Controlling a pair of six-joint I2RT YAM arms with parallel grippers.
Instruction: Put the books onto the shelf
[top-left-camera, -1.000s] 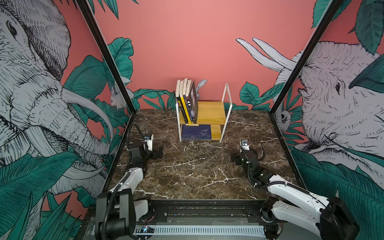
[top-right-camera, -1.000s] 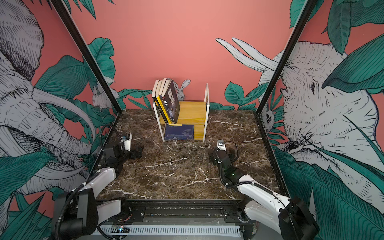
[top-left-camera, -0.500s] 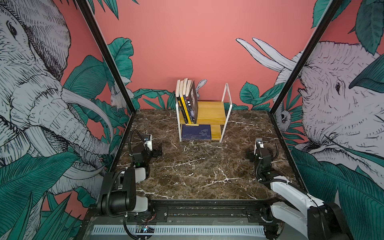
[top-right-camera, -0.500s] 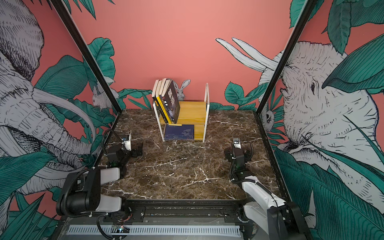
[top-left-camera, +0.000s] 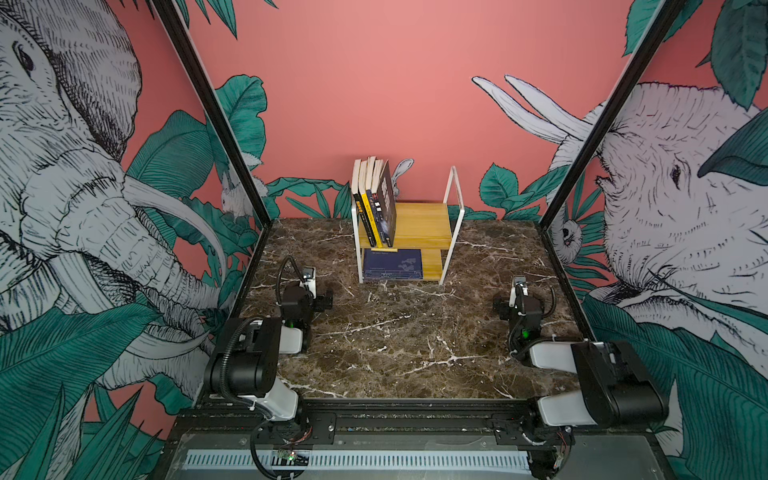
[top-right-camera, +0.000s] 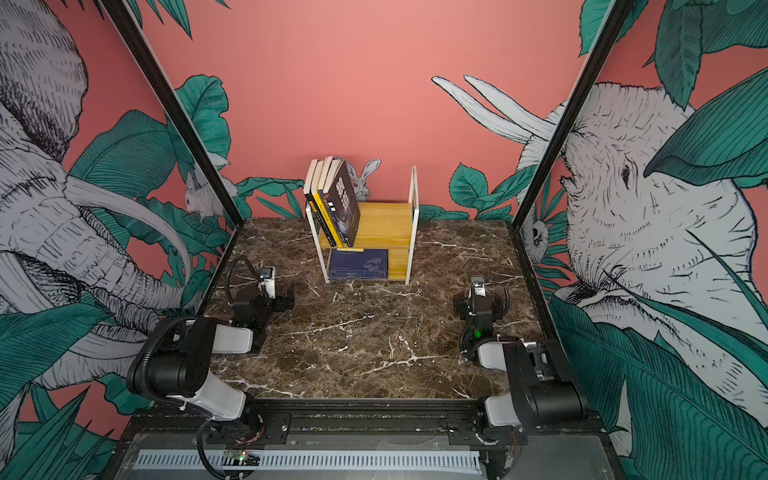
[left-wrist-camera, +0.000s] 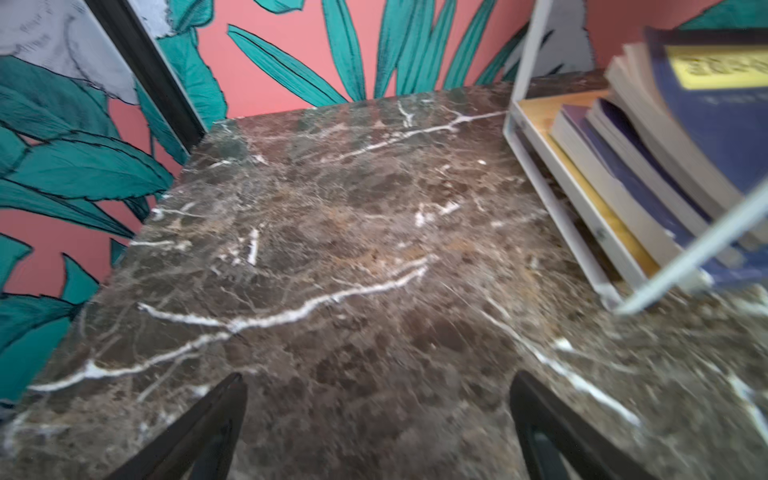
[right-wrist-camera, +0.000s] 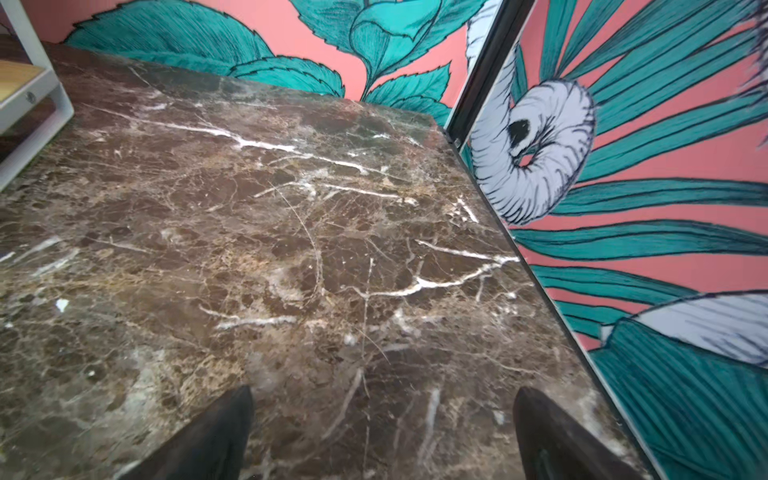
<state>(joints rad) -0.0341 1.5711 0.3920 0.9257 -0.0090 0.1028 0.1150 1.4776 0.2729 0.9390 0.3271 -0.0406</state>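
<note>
The books are seen on the shelf; left end effector and right end effector are spread wide, empty.

White characters on the black book are unreadable.

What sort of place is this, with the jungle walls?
Probably a robot test booth, not a real room: a left arm and right arm mounted at the front of a marble-patterned table, printed elephant wall panels boxing it in, and one shelf of books.
</note>
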